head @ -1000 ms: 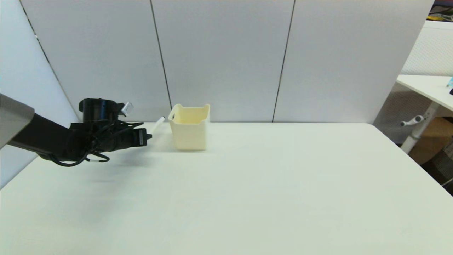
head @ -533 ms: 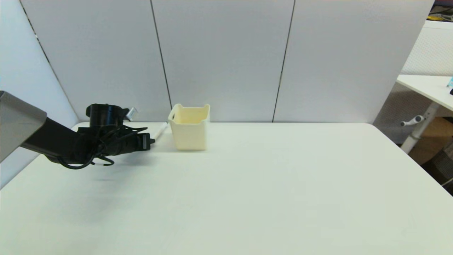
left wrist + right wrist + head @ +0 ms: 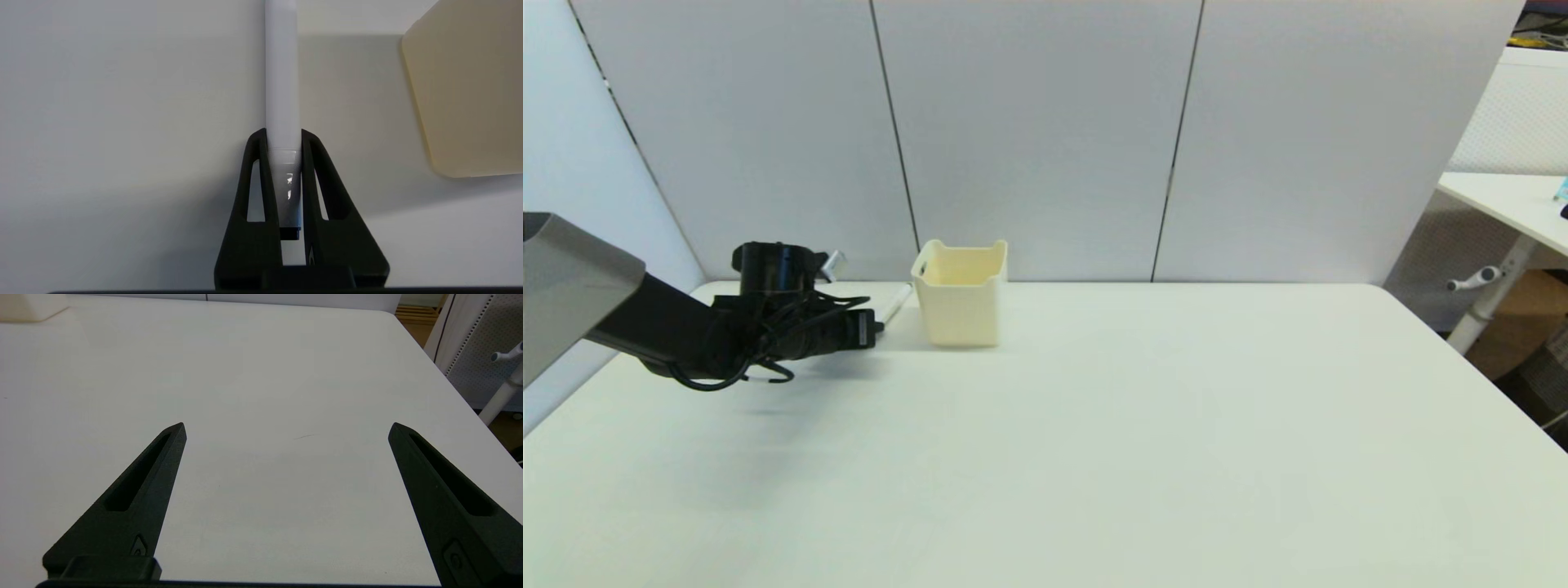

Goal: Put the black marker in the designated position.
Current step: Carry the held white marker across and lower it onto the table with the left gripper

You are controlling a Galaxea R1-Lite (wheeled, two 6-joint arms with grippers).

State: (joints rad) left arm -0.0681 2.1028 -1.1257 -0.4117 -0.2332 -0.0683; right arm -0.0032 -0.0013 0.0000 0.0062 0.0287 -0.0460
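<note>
So over the last second the left gripper (image 3: 880, 325) has dropped and slid a bit toward the bin (image 3: 961, 296), and the marker (image 3: 896, 301) it's clamped on has come down with it, still at about the same angle, close to the table (image 3: 1094, 425). The wrist view shows both fingers (image 3: 255, 179) pressed tight against the barrel near one end, with the rest of the marker sticking out past the tips. It now sits just beside the bin's left wall, not inside it. My read: it looks more like it's being set down next to the bin than dropped in, so if the bin is the target, it'll need lifting back over the rim. If the spot beside the bin is the target, it's nearly there. The bin wall is the one thing in the way, and a swing right would knock it. The right gripper (image 3: 286, 428) is parked with fingers spread wide over bare table, nothing in it. A second table (image 3: 1511, 204) stands off to the right, well clear.
</note>
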